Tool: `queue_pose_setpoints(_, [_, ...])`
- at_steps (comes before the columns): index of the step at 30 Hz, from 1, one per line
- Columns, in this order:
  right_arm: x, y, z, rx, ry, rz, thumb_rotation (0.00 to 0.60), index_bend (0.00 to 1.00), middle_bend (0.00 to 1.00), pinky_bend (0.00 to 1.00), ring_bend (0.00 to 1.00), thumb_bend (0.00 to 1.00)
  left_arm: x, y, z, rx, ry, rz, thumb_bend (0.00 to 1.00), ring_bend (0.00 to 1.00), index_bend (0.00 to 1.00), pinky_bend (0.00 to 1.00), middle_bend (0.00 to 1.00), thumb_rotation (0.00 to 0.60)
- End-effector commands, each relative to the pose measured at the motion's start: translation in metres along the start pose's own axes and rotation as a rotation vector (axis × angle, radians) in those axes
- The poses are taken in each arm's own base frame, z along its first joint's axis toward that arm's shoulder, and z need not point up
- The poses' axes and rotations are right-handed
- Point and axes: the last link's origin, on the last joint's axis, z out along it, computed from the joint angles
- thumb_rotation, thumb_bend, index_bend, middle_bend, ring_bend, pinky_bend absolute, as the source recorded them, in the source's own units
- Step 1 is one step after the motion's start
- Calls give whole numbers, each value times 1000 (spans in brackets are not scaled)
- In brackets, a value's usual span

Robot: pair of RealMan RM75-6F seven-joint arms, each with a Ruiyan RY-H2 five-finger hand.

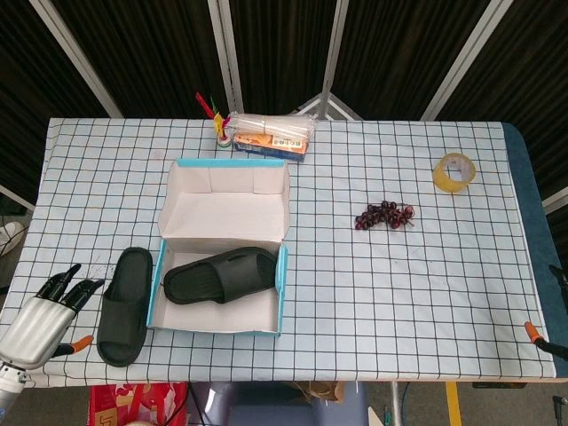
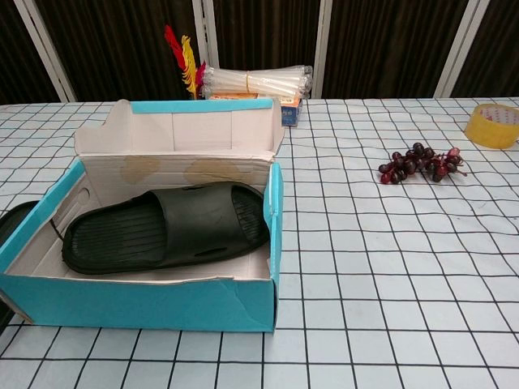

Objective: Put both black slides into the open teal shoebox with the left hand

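Observation:
The open teal shoebox (image 1: 282,282) (image 2: 274,203) stands left of the table's middle, its lid flap up at the back. One black slide (image 1: 222,275) (image 2: 162,231) lies flat inside it. The other black slide (image 1: 122,306) lies on the table just left of the box; in the chest view only its edge (image 2: 8,220) shows. My left hand (image 1: 40,312) hovers at the table's near-left corner, left of that slide and apart from it, fingers spread and holding nothing. Of my right hand only fingertips (image 1: 535,334) show at the right edge.
A bunch of dark grapes (image 1: 383,216) lies right of the box and a yellow tape roll (image 1: 453,172) sits far right. A bundle of sticks on a small carton (image 1: 271,133) and red and yellow feathers (image 1: 209,105) stand behind the box.

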Motion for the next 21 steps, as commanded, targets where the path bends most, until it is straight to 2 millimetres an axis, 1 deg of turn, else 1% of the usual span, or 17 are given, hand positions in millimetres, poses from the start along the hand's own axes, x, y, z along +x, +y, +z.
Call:
queue_pose_setpoints(1, [0, 0, 0, 0, -1, 0, 600, 31, 115, 127, 186, 306, -20, 10, -8, -33, 10, 45, 102, 0, 159, 158, 197, 446])
queue_pose_setpoints(5, [0, 1, 0, 0, -3, 1, 600, 31, 114, 127, 186, 306, -32, 17, -9, -47, -10, 31, 101, 0, 158, 156, 190, 425])
queue_pose_setpoints(9, [0, 0, 0, 8, -1, 4, 600, 31, 114, 127, 186, 306, -39, 23, -8, -61, -12, 23, 88, 0, 157, 152, 184, 402])
queue_pose_setpoints(12, [0, -1, -1, 14, -1, 5, 600, 31, 114, 127, 186, 306, -43, 27, -8, -70, -12, 31, 88, 0, 156, 151, 173, 396])
queue_pose_setpoints(17, [1, -1, -1, 21, 9, 11, 600, 31, 114, 127, 186, 306, -51, 28, -9, -69, 1, 98, 71, 0, 156, 151, 161, 389])
queue_pose_setpoints(21, [1, -2, 0, 30, 16, 12, 600, 31, 114, 127, 186, 307, -62, 27, -12, -37, -13, 90, 70, 0, 155, 151, 160, 388])
